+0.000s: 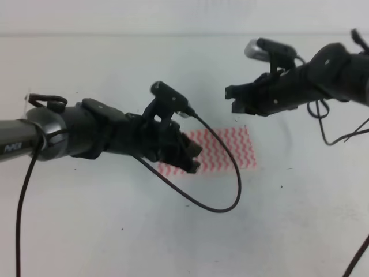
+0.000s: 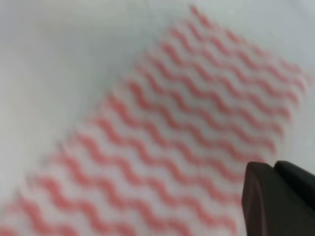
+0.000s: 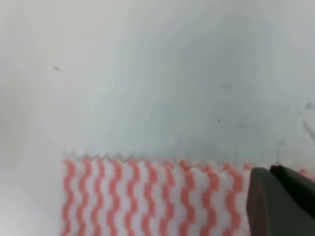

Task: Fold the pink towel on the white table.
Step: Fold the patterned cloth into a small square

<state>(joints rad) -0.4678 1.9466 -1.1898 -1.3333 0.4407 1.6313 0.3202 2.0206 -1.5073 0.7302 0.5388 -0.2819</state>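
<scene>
The pink towel (image 1: 228,148) lies flat near the middle of the white table (image 1: 86,219), its wavy stripes showing in both wrist views. The left gripper (image 1: 190,154) hangs over the towel's left end and hides that part from above; whether its jaws are spread or pressed together cannot be told. The right gripper (image 1: 233,99) hovers above the table just beyond the towel's far edge, holding nothing, and its jaw state cannot be told either.

The left pincer (image 1: 193,156) reaches in low from the left, the right pincer (image 1: 233,99) held higher, apart.
</scene>
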